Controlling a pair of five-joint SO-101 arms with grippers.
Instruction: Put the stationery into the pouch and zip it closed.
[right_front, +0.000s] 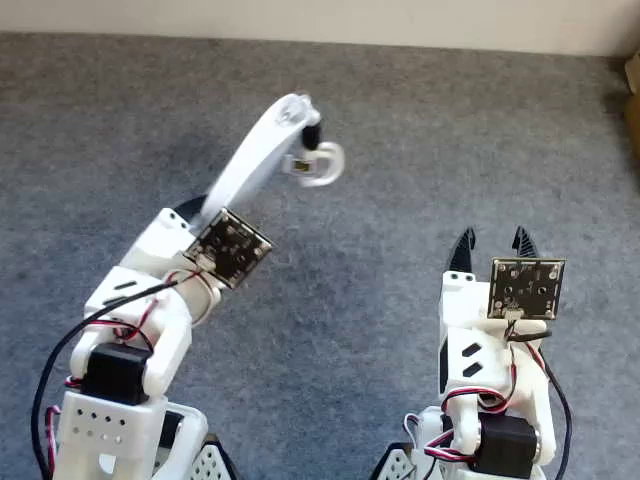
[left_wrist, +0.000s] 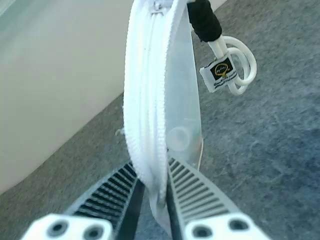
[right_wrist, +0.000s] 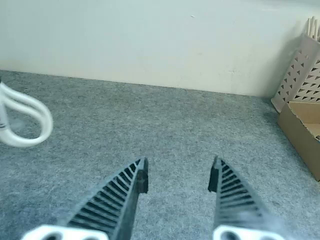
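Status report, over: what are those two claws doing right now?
Left fingers shut on pouch, held aloft. Right fingers open, nothing between them. Box off at the edge, not in the way.

We see a table (right_front: 420, 150) w/ a grey, felt-like cover, mottled light & dark, running back to a pale wall (right_wrist: 150, 40) at the far edge. At the right edge, towards the far corner, a brown cardboard box (right_wrist: 302, 132) sits on the cover, its top open. Just behind it, nearer the wall, stands a beige perforated basket (right_wrist: 299, 75). We can't tell whether box & basket touch.
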